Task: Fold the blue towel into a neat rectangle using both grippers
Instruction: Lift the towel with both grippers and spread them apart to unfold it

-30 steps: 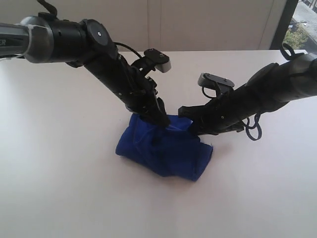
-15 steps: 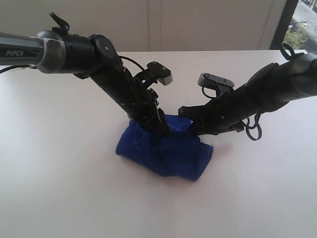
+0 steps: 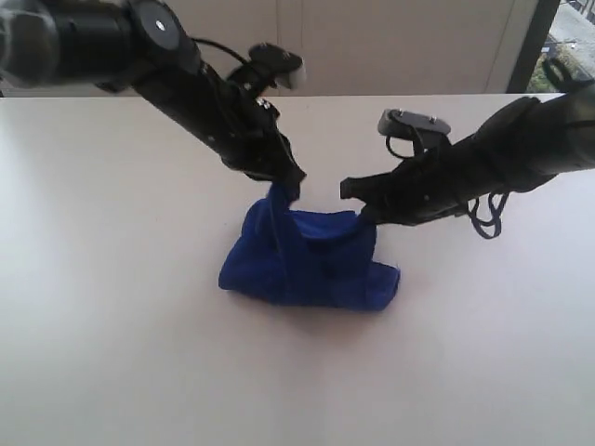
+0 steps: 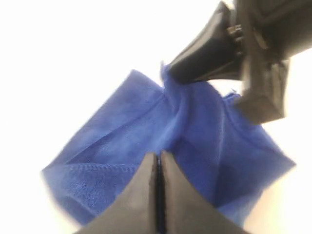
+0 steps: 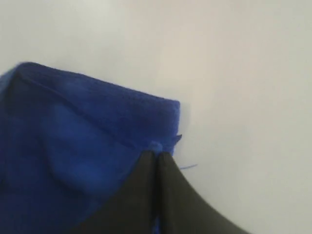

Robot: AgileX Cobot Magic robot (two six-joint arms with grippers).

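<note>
Left jaws now tight on blue towel (image 3: 307,265)

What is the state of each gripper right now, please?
Left gripper: closed, pinching a raised fold of the blue towel.
Right gripper: closed, pinching an edge of the blue towel.

Lab-like room: plain white table (image 3: 112,353), pale wall panels (image 3: 390,46), window (image 3: 572,37).

Blue towel (image 3: 311,265) — plain deep royal blue; fingers (image 4: 146,195) black; table (image 3: 112,325) off-white.
</note>
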